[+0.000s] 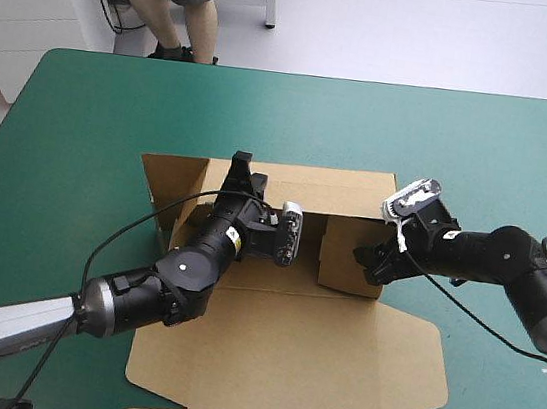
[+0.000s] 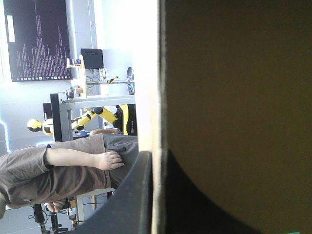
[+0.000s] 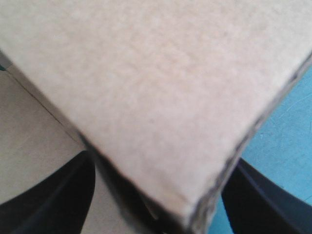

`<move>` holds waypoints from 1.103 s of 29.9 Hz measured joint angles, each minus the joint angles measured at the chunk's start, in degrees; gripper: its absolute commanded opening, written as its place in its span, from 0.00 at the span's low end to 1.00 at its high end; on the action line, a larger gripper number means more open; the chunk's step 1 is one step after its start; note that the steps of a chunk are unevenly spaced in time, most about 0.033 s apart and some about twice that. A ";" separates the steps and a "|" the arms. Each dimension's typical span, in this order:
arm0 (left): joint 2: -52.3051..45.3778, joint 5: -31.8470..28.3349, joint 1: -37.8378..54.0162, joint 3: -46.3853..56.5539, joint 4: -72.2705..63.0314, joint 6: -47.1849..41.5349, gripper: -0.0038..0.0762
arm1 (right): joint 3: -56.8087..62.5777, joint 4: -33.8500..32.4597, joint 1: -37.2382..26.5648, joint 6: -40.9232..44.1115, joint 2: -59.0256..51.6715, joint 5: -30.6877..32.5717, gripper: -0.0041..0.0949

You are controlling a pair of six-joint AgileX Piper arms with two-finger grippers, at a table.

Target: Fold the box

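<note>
High view first: shows the box (image 1: 313, 361), a cut sheet of brown corrugated board, lying at the middle of the teal-green covered desk (image 1: 80, 139), with far walls raised and the wide lid panel flat toward the near edge. Shows too the left end effector (image 1: 241, 165), two broad black fin-shaped fingers, set on a raised wall near the middle of the box's far side, and the right end effector (image 1: 367, 260) just beside the upright flap on the box's right side. Left wrist view next: puts the board's pale edge straight between the two black fingers, all but closed on it, so clenched on the box wall. Right wrist view last: finds the fingers spread wide, released, with a corner of a brown flap between them and nothing pinched; catches a strip of the desk beside that corner. Judged from all this: probably light, stiff across the panels, ready to bend only along the scored creases, apt to spring back if left untucked, easy to dent at corners. Best taken by a free edge near a crease, sheet between the fingers, with the neighbouring wall held steady.
</note>
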 measured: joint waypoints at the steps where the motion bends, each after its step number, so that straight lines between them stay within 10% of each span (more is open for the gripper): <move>1: 0.00 0.07 0.00 0.00 0.04 0.00 0.04 | 0.00 -0.76 0.34 0.39 0.09 -0.91 0.52; 10: 0.17 0.49 0.00 -0.06 0.13 -0.21 0.04 | 0.00 -4.77 0.72 1.33 0.17 -3.36 0.02; 18: 0.17 1.24 0.00 -0.17 -0.04 -0.27 0.07 | 0.00 -4.46 0.63 1.18 0.17 -3.33 0.03; 27: 0.17 -1.28 -2.24 -5.04 -4.39 -2.04 0.67 | -0.34 -8.54 1.31 8.65 0.33 -6.39 0.03; 33: 0.17 -0.23 -6.07 -8.77 -4.44 -3.05 0.71 | -3.48 -22.53 1.74 24.19 0.39 -8.40 0.03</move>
